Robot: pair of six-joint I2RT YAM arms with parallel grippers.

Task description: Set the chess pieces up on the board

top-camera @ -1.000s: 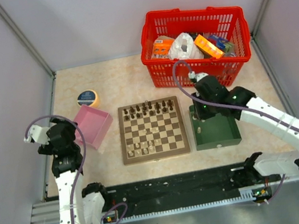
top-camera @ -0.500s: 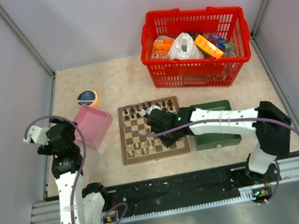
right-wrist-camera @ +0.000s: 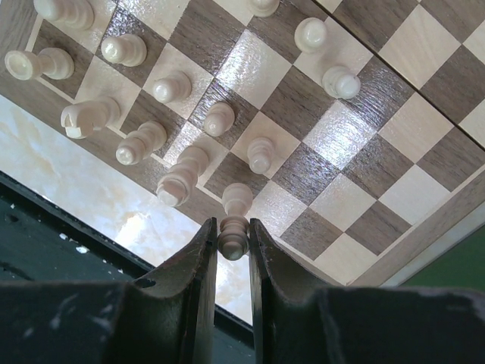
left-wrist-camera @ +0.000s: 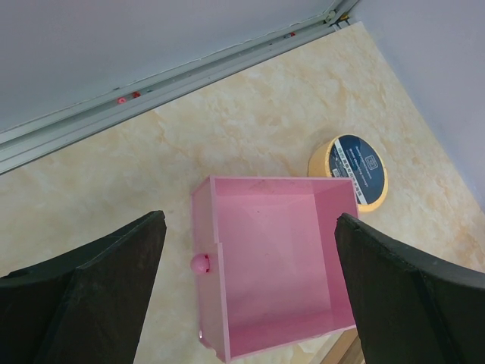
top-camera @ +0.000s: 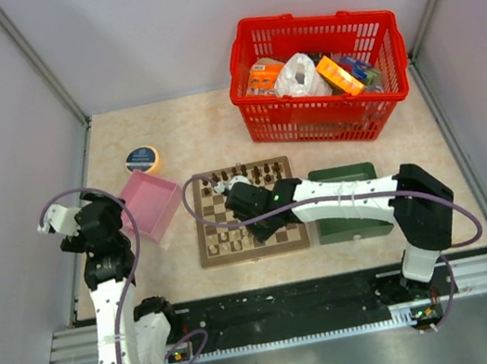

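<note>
At the near edge of the board point(top-camera: 256, 251), the right gripper point(right-wrist-camera: 233, 241) was pinched almost shut on a cream piece point(right-wrist-camera: 233, 229). Other cream pieces point(right-wrist-camera: 173, 86) part-filled the near rows and three stood stray mid-board, so several likely remained. By the tabletop's left edge, the left gripper point(left-wrist-camera: 248, 220) gaped empty over the pink box point(left-wrist-camera: 273, 273). Along the far edge stood the dark pieces point(top-camera: 243, 177).

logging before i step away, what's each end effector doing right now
left end effector: open, holding nothing
right end effector: closed on a cream chess piece
</note>
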